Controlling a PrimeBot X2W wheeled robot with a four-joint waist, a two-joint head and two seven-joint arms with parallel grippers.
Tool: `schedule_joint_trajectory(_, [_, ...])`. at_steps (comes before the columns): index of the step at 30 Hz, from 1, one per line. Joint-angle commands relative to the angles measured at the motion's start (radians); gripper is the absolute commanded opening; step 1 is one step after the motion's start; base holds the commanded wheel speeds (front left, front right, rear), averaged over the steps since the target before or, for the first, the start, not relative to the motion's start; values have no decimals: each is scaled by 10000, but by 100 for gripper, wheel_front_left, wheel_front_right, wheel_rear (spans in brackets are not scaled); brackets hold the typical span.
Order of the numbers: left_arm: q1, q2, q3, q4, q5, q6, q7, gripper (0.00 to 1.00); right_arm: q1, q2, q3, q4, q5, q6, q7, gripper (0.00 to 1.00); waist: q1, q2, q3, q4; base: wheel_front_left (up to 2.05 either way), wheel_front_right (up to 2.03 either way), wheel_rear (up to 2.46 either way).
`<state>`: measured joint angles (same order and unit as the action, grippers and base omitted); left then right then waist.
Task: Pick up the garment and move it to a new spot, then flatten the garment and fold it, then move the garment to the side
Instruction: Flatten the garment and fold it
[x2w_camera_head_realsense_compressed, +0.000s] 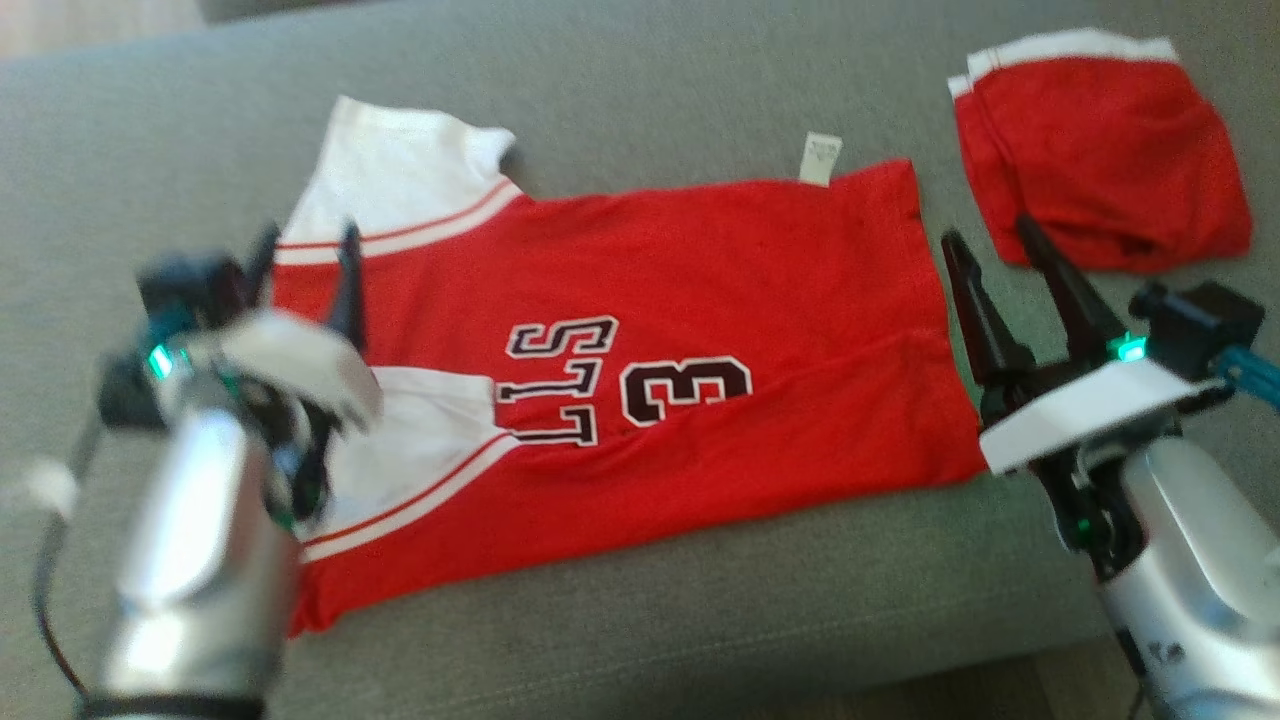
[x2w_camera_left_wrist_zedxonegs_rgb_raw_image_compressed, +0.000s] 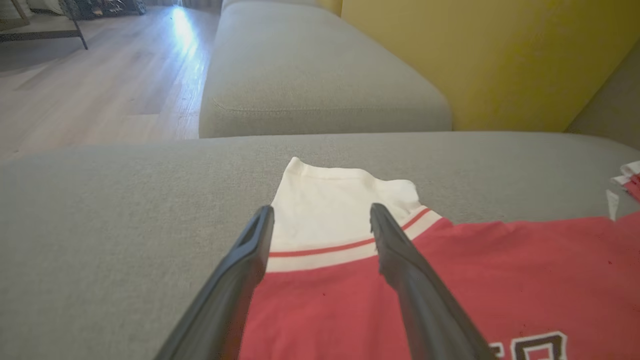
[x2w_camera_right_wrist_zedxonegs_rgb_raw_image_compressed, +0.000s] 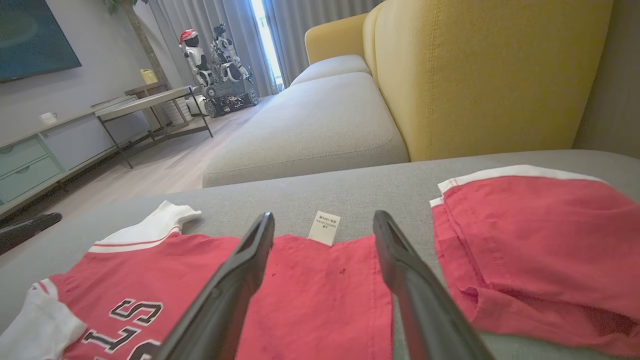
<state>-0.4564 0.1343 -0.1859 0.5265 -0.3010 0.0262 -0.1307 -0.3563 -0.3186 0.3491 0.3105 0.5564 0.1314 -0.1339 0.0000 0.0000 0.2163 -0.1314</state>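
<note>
The red jersey (x2w_camera_head_realsense_compressed: 640, 330) lies partly folded on the grey sofa cushion (x2w_camera_head_realsense_compressed: 700, 70), with its white label (x2w_camera_head_realsense_compressed: 820, 158) sticking out at the far edge. A folded red garment (x2w_camera_head_realsense_compressed: 1100, 150) lies near its hem, not touching it. The left gripper (x2w_camera_head_realsense_compressed: 307, 242) hangs over the white sleeve and the right gripper (x2w_camera_head_realsense_compressed: 988, 232) just beside the hem. Both have their fingers spread and hold nothing.

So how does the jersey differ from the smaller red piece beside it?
The jersey lies only partly folded; the red piece is folded over. The jersey carries black lettering and a number; the red piece is plain. Both are red with white trim, on the grey cushion.
</note>
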Motion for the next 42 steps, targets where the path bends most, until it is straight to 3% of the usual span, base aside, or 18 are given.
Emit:
schedule_joint_trajectory(1, [-863, 491, 212, -113, 166, -20, 313, 100, -320, 2, 130, -349, -117, -7, -137, 100, 0, 0, 852, -535, 0, 0, 0])
schedule_joint_trajectory(9, [-4019, 1930, 34, 1558, 542, -503, 3083, 100, -1384, 315, 635, -468, -318, -7, -385, 100, 0, 0, 2234, -1282, 0, 0, 0])
schedule_joint_trajectory(17, [-5791, 3117, -319, 2679, 870, -1080, 4544, 100, -2330, 580, 1157, -115, -235, -7, -758, 100, 0, 0, 2831, -1963, 0, 0, 0])
schedule_joint_trajectory(21, [-6262, 3302, -519, 3000, 925, -1224, 4868, 100, -2485, 593, 1239, 64, -162, -7, -926, 100, 0, 0, 2955, -2059, 0, 0, 0])
schedule_joint_trajectory(25, [-6480, 3417, -605, 3435, 1010, -1100, 5062, 100, -2554, 623, 1337, 249, -66, -7, -1015, 100, 0, 0, 3002, -2130, 0, 0, 0])
schedule_joint_trajectory(31, [-6455, 3234, -727, 3945, 789, -1240, 5237, 96, -2544, 631, 1301, 510, 14, -7, -1118, 100, 0, 0, 2897, -2102, 0, 0, 0])
schedule_joint_trajectory(35, [-6407, 3149, -811, 4162, 686, -1300, 5183, 100, -2558, 609, 1304, 667, -21, -7, -1143, 100, 0, 0, 2768, -2007, 0, 0, 0])
schedule_joint_trajectory(36, [-6398, 3134, -831, 4209, 662, -1314, 5178, 80, -2582, 608, 1310, 692, -22, -7, -1145, 100, 0, 0, 2742, -1992, 0, 0, 0])
schedule_joint_trajectory(37, [-6400, 3104, -826, 4248, 611, -1326, 5155, 33, -2607, 605, 1311, 715, -19, -7, -1146, 100, 0, 0, 2718, -1973, 0, 0, 0])
schedule_joint_trajectory(38, [-6406, 3063, -812, 4265, 553, -1335, 5097, 0, -2630, 604, 1310, 736, -14, -7, -1148, 100, 0, 0, 2696, -1954, 0, 0, 0])
schedule_joint_trajectory(42, [-6449, 2916, -800, 4242, 424, -1355, 4820, 0, -2672, 597, 1298, 788, 7, -7, -1151, 100, 0, 0, 2654, -1867, 0, 0, 0])
